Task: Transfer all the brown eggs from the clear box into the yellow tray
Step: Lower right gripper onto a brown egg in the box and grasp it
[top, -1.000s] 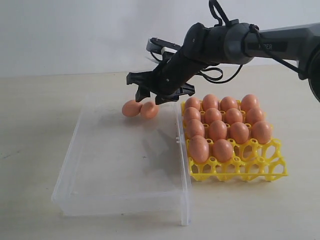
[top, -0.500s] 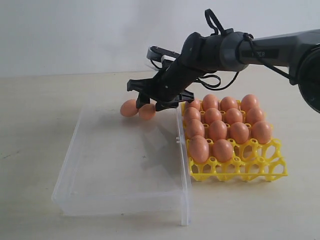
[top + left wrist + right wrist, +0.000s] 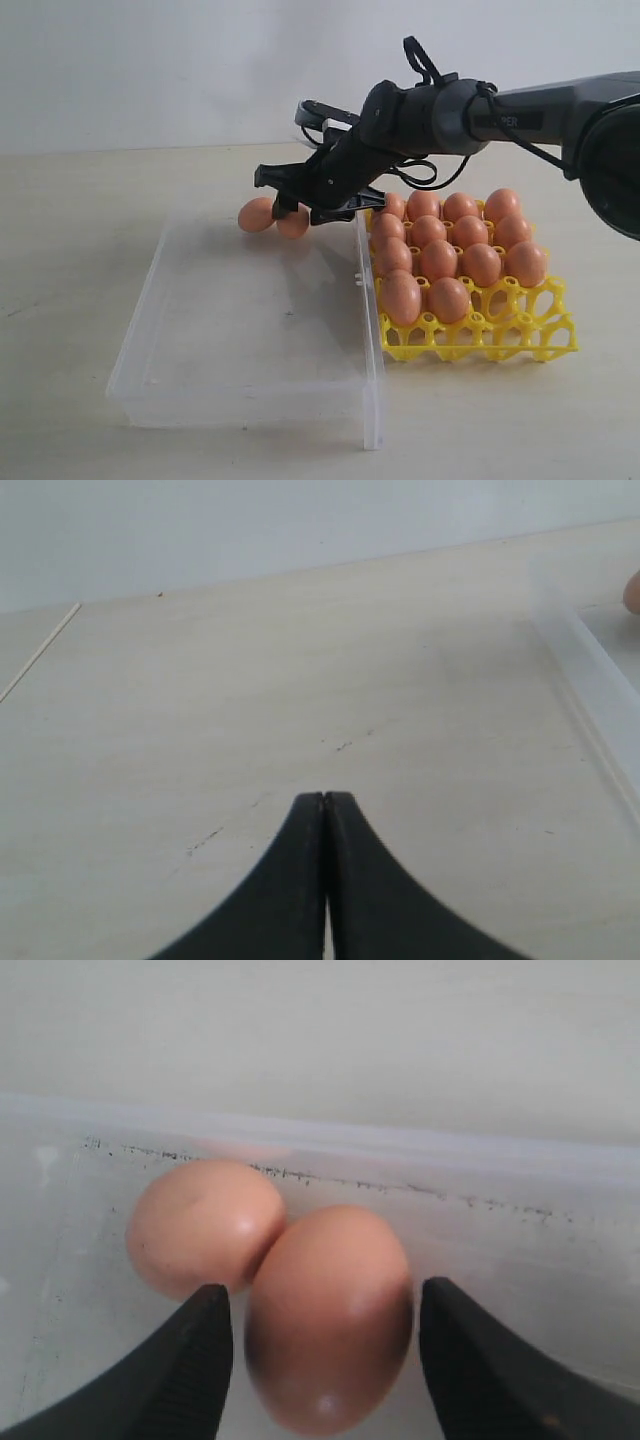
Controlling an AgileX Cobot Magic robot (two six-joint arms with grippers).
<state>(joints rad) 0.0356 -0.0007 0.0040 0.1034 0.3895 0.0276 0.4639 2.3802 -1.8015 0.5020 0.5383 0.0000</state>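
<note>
- White lettering sits on the upper link of the matte black right arm (image 3: pixel 520 105); it is too small and blurred to read with certainty.
- The smooth, matte, orange-brown oval brown eggs (image 3: pixel 437 259) nearly all sit in the yellow tray (image 3: pixel 500 340), a bright yellow plastic lattice of round cups with pointed peaks. Fourteen eggs fill its back rows and the left of the next row. The cups in the front row and at the right stand open.
- The clear box (image 3: pixel 240 405) is large, shallow and rectangular, of transparent colourless plastic with low walls. It lies just beside the tray on its left, on the pale, smooth beige table (image 3: pixel 80 250).
- Two eggs lie near the middle of the box's far end, against the back wall and touching each other. The left egg (image 3: pixel 257 214) (image 3: pixel 200 1225) is outermost and the right egg (image 3: pixel 293 222) (image 3: pixel 330 1320) is next to it, toward the tray.
- The right gripper (image 3: pixel 303 210) (image 3: pixel 325 1305) hangs low over that end. Its dark jaws are spread wide, one on each side of the right egg. Whether either pad touches the shell cannot be told.
- The left gripper (image 3: pixel 325 805) is over bare table, near the box's wall (image 3: pixel 590 680). Its two black fingers are pressed together with nothing between them.
</note>
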